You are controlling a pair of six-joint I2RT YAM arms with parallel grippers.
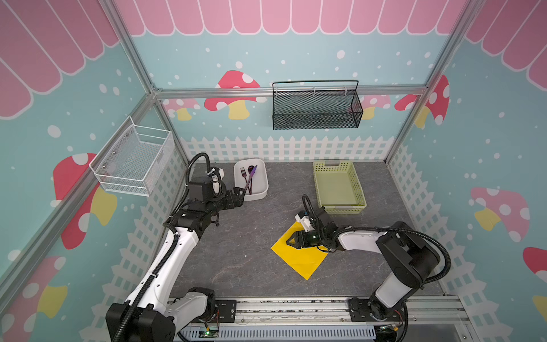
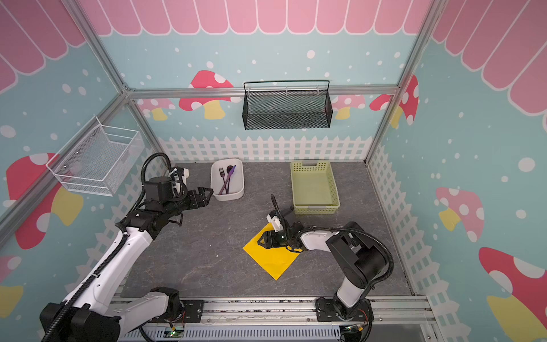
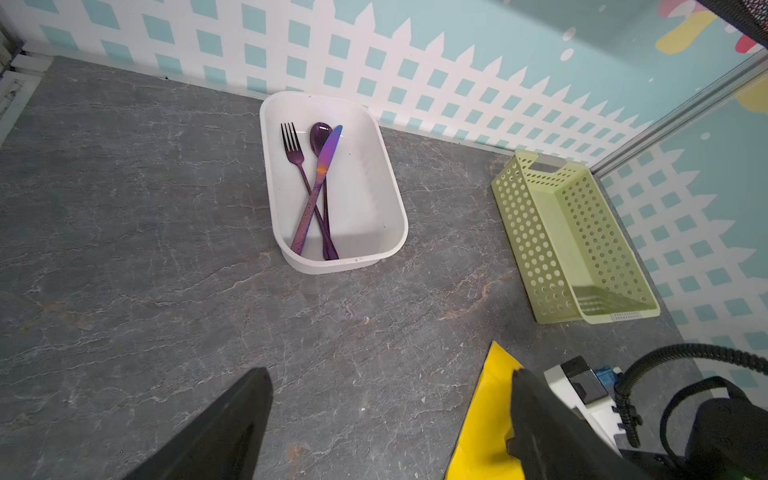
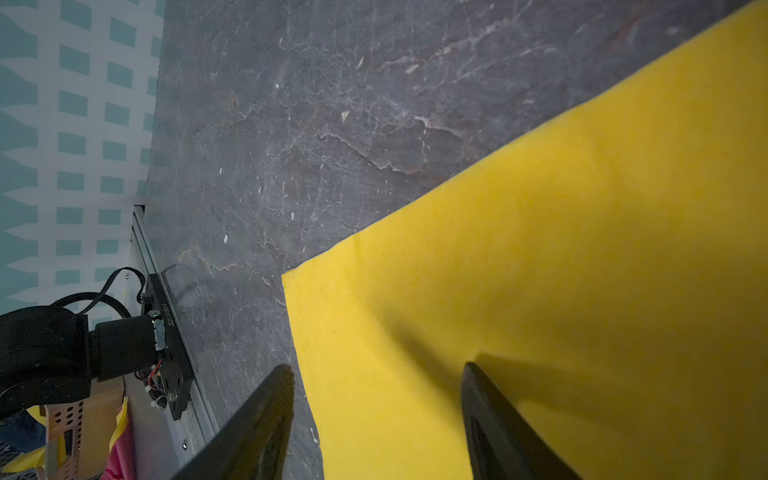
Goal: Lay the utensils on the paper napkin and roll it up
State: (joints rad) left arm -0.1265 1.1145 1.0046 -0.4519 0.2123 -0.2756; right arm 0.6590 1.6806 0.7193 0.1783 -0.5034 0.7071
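Left end effector [image 3: 390, 376], spread, empty: utensils [image 3: 318, 191] straight ahead in tray [image 3: 361, 208], handles nearest. Right end effector [image 4: 378, 368], spread, over napkin [image 4: 582, 249].

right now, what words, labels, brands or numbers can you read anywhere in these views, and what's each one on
Nothing reads clearly.
Small pale label on the black mounting plate, right wrist view: one line of characters, too small to read.
Faint print on the tan perforated board: blurred, unreadable.
Tiny raised mark on the white plastic tray rim: too small.
Yellow paper napkin and pale green perforated basket: no print seen.
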